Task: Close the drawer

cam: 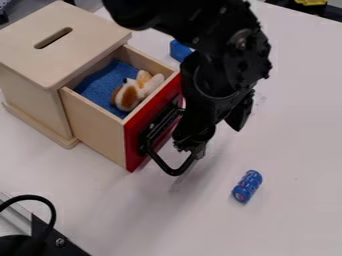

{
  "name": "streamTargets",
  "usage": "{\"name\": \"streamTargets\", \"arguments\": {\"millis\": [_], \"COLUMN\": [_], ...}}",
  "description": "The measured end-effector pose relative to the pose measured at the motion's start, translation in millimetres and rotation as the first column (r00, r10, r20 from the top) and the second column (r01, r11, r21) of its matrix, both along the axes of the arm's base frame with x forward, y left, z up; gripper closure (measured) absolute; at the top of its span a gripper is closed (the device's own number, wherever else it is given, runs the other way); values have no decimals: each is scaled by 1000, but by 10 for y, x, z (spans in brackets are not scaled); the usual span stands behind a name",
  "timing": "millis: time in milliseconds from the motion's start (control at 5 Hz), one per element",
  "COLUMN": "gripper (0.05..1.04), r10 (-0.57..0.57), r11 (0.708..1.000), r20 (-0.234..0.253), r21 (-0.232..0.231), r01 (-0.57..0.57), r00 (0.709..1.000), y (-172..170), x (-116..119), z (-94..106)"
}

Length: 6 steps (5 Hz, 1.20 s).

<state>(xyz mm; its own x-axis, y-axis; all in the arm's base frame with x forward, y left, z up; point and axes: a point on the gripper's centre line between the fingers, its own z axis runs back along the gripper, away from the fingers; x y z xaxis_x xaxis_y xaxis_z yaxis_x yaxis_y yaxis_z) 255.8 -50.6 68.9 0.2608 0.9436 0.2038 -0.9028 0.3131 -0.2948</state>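
The black gripper [218, 136] hangs just right of the drawer's red front, its fingers spread open. One finger is down beside the black handle [175, 171], overlapping its outer end; whether they touch I cannot tell. The other finger stands farther right, over the table. The wooden drawer [99, 122] is pulled well out of its box [30, 85]. Inside it lie a blue cloth [101, 89] and a brown-and-white plush toy [128, 94]. Part of the drawer's front is hidden behind the gripper.
A blue cylinder [247, 186] lies on the white table [294, 150], right of the gripper. Behind the drawer is a blue block [180, 51], partly covered by the arm. Black hardware with a cable [52, 210] occupies the lower left corner.
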Motion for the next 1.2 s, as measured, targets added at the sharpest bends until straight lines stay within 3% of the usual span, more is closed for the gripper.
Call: {"name": "streamTargets", "arguments": {"millis": [600, 1200], "gripper": [85, 85], "r10": [167, 255], "r11": [985, 963], "r20": [14, 0], "r21": [-57, -88], "r01": [-166, -254], "r00": [986, 967], "y": [414, 706], "x": [176, 162], "z": [48, 35]}}
